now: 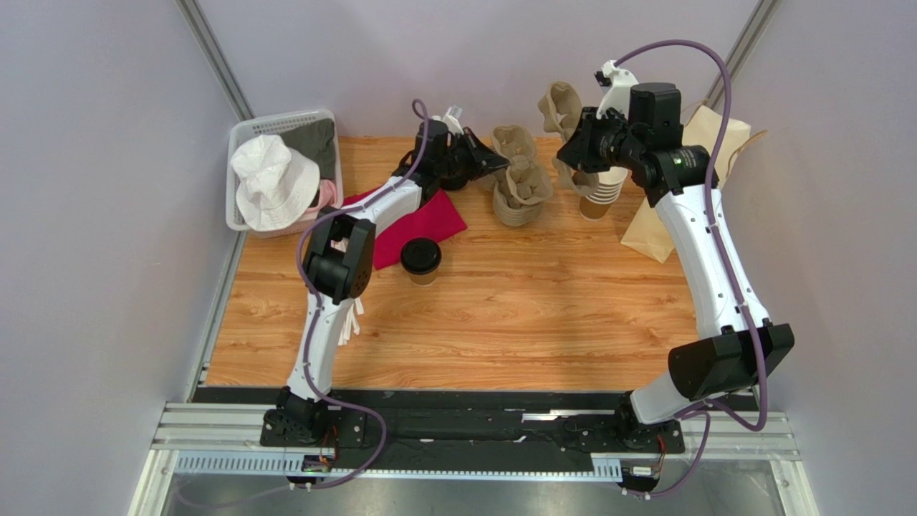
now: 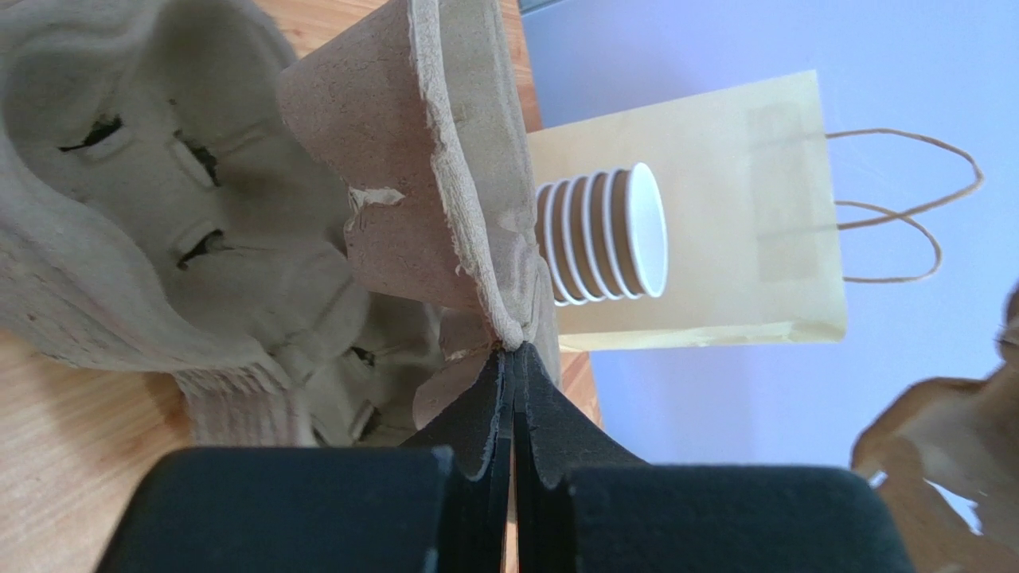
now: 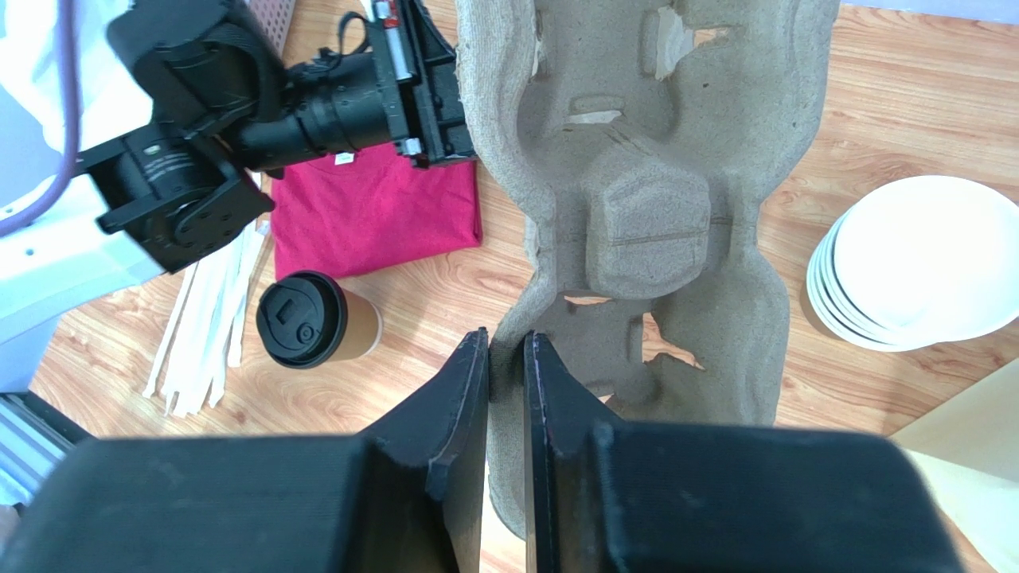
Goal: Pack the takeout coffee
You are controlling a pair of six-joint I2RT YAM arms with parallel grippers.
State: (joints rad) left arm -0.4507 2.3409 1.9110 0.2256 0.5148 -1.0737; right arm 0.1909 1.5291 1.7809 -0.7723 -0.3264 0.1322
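1. Right now both arms are reaching over to the far side of the table (image 1: 517,312), where a pile of cup trays (image 1: 522,188) is sitting.
2. The left gripper (image 2: 512,358) is squeezing tight on the thin edge of a cup tray at the pile.
3. The right gripper (image 3: 506,346) is pinching the edge of a cup tray (image 3: 646,215) too, and that one is hanging up in the air. The two grippers are not holding the same tray.
4. The takeout coffee (image 1: 421,260) is standing on the table with its black lid on. It is just beside the red cloth (image 1: 425,220) and well apart from both grippers. Nothing is holding it.
5. I am guessing the job right now is getting one tray free from the pile, so the coffee can go in it.
6. Doing this well means pulling slowly. The trays look soft, so they could rip or stick together.
7. The left side should be holding the other trays down while the right side is lifting.
8. The stack of paper cups (image 1: 597,194) and the paper bag (image 1: 651,231) are standing close by the right arm, so a quick swing could be knocking them over.
9. The free tray should be landing flat, holes up, near the coffee.
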